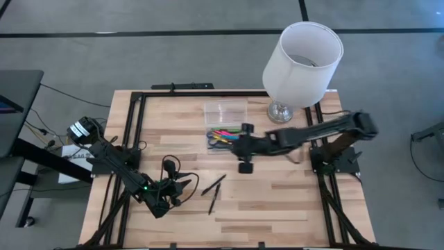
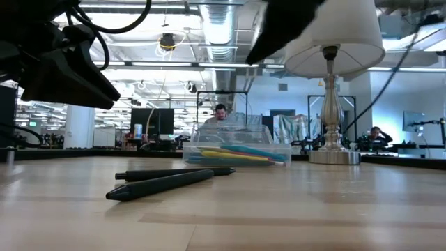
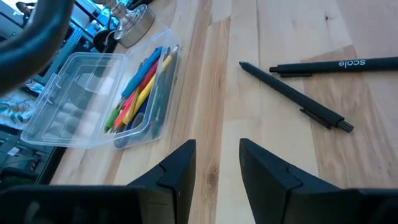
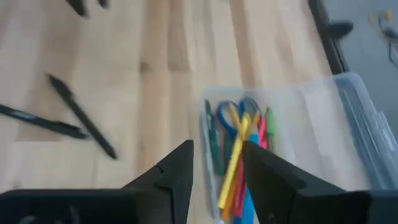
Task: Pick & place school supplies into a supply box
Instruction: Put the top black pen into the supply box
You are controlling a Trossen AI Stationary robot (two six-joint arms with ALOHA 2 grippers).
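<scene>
The clear supply box (image 1: 223,123) stands open at the table's far middle, its lid (image 1: 225,110) laid back. Coloured pencils, pens and blue-handled scissors (image 4: 233,115) lie in its tray (image 3: 140,93). Two black pens (image 1: 214,189) rest flat on the wood nearer the front, also seen in the low view (image 2: 167,181) and the left wrist view (image 3: 292,93). My right gripper (image 4: 217,168) hovers open above the tray (image 1: 227,142), touching nothing. My left gripper (image 3: 217,168) is open near the table's front left (image 1: 186,184), left of the black pens.
A white-shaded lamp (image 1: 305,59) on a metal base (image 1: 281,111) stands just right of the box. A black frame (image 1: 135,125) runs along the table's edges. Bare wood (image 1: 277,201) lies right of the black pens. People sit in the room beyond (image 2: 220,111).
</scene>
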